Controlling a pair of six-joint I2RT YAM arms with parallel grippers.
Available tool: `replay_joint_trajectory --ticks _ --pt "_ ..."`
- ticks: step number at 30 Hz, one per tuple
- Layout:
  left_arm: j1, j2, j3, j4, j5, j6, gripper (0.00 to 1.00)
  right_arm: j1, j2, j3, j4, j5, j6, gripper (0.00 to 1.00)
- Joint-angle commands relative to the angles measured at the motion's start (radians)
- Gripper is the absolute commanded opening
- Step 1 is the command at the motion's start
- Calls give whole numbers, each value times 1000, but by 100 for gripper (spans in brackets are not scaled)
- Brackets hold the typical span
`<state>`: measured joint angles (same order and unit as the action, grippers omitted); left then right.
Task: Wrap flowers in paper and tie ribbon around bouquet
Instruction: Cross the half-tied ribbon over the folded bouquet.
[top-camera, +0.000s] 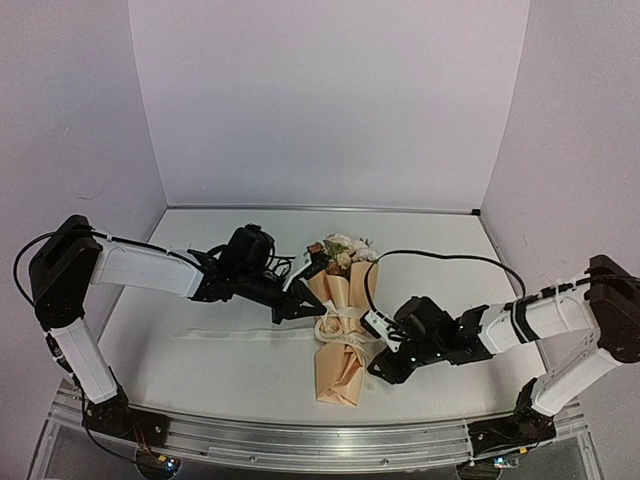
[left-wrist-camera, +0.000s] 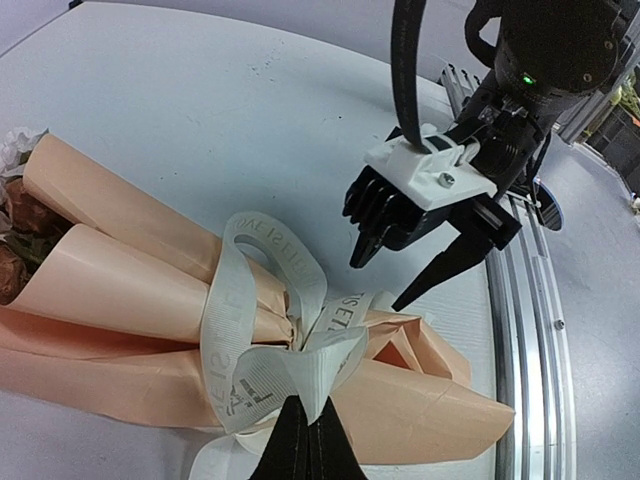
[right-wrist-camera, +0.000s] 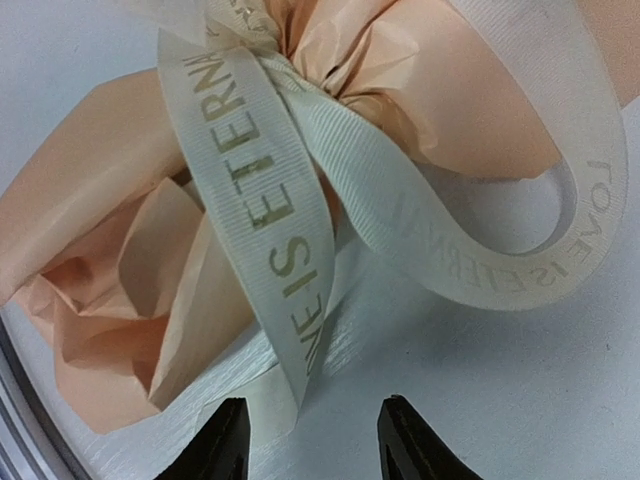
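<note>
Bouquet (top-camera: 340, 352) lying near the middle of the table (top-camera: 200, 385), flowers (top-camera: 338, 250) toward the far wall and the narrow, crumpled end toward the arms. The peach paper (left-wrist-camera: 120, 300) is rolled into a cone and cinched about halfway along by the cream ribbon (right-wrist-camera: 270, 200), lettered "LOVE IS ETERNAL", which stands up in loops at the knot; one long tail trails flat across the table to the left. The left gripper (left-wrist-camera: 305, 432) reaches in from the left, its jaws pressed together with a fold of ribbon pinched at the knot. The right gripper (left-wrist-camera: 378, 283) hangs just beside the bouquet's lower end on the right, jaws partly apart and holding nothing; a lettered end of ribbon lies close before its fingers (right-wrist-camera: 228, 440), ungripped.
</note>
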<state>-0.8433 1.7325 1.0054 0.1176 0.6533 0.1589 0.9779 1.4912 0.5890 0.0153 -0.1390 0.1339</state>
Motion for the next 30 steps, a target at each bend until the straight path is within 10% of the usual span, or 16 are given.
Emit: replay_joint_trajectory --ticks 1,9,30 --pt "4 -38 16 5 4 3 0 14 52 40 100 92 15 43" --pt "4 -60 -14 38 -52 -59 0 14 -11 24 23 136 76 0" --pt "4 -106 -108 134 -80 -160 0 8 -266 -45 -609 552 295 0"
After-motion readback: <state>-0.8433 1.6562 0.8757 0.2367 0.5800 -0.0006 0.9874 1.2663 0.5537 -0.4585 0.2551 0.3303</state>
